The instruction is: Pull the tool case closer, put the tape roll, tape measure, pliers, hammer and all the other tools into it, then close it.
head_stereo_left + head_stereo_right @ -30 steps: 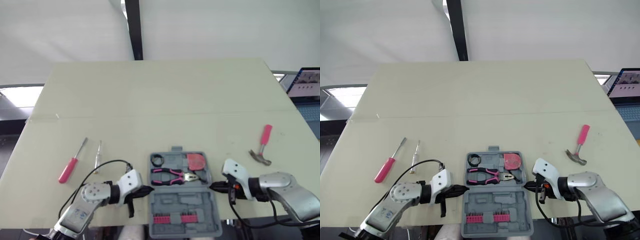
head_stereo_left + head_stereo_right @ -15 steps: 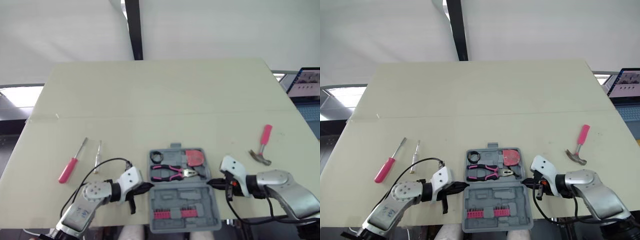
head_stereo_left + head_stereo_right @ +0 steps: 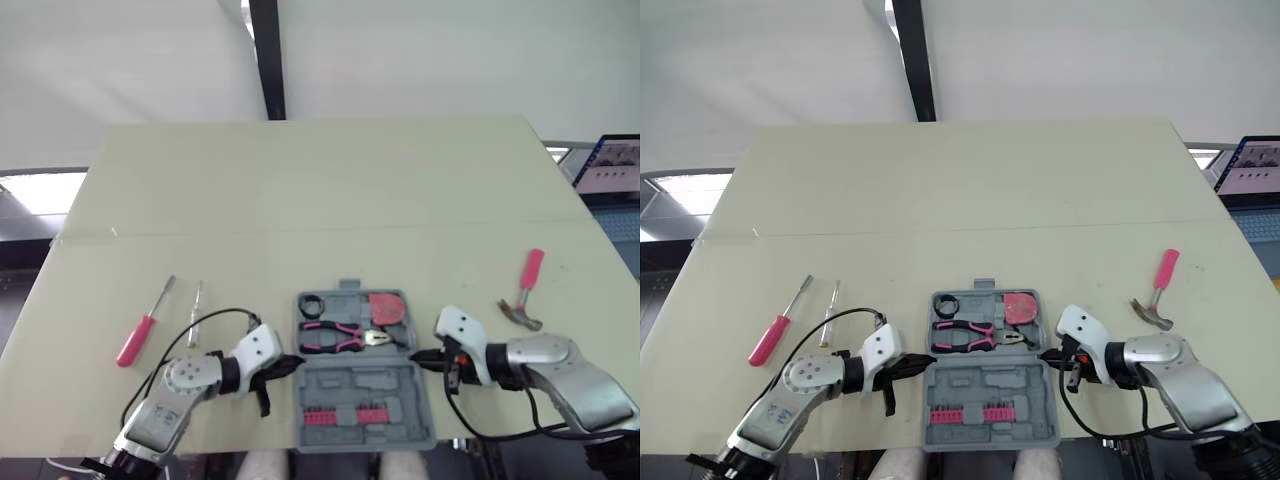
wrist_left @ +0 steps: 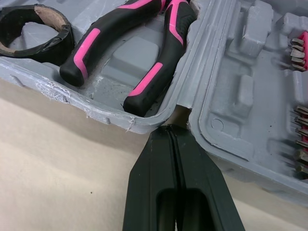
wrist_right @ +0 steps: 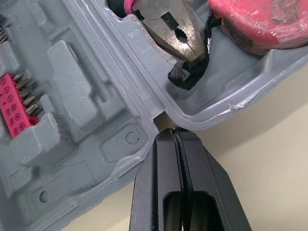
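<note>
Pretty plain setup: a big pale yellow-green tabletop (image 3: 320,190) with a faint seam (image 3: 300,232) running across it from side to side. Behind it is a white backdrop (image 3: 450,50), with a black upright post (image 3: 267,60) in front of it. Past the tabletop's right edge, a lit screen (image 3: 612,165) pokes in.

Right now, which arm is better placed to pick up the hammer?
Right. The hammer lies on the table just beyond the right gripper, whereas the left gripper sits on the opposite side of the tool case.
</note>
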Tool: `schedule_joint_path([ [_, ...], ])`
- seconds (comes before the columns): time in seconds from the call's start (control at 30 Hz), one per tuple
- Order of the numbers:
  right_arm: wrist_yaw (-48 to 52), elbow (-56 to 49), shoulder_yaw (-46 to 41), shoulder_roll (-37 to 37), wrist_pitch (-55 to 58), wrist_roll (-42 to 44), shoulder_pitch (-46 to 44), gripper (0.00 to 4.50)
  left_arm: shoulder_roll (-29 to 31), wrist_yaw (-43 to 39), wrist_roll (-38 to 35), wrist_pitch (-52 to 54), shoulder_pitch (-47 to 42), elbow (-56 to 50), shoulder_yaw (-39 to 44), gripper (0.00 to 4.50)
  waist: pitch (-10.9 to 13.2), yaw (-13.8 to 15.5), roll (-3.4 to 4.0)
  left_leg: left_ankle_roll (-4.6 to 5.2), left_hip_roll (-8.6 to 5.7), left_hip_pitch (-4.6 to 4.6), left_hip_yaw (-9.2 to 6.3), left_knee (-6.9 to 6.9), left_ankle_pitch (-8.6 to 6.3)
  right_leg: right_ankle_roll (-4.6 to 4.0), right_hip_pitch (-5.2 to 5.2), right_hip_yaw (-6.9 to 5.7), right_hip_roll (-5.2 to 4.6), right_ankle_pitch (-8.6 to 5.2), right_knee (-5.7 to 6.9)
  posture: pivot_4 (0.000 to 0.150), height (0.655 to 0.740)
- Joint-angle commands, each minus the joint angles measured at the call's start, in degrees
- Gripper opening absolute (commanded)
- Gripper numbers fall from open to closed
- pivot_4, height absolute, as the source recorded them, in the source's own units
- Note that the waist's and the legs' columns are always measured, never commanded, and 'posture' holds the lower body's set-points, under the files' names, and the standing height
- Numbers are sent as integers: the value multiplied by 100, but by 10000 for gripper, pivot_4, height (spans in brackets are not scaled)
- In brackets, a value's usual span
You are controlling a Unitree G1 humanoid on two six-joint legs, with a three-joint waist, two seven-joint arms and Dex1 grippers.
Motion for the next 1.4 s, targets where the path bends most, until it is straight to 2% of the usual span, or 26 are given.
schedule_joint_path([
  [0.03,-72,-102,32,83,-70,3,-96,486,-78,23,-35,-118,-92,-45,26,0,0,0,0,0,0,0,0,0,0,0,0,0,0,0,1,1500,7400],
  [0.7,-312,376,137,372,-279,-389,-511,486,-222,93,26,-257,-368,308,51,0,0,-4,0,-1,0,0,0,0,0,0,-2,-1,0,0,2,1500,7400],
  [1.4,-324,444,134,482,-342,-491,-574,486,-221,187,46,-351,-546,576,211,0,0,-12,0,-1,0,0,0,0,1,0,-3,-1,0,0,3,1500,7400],
])
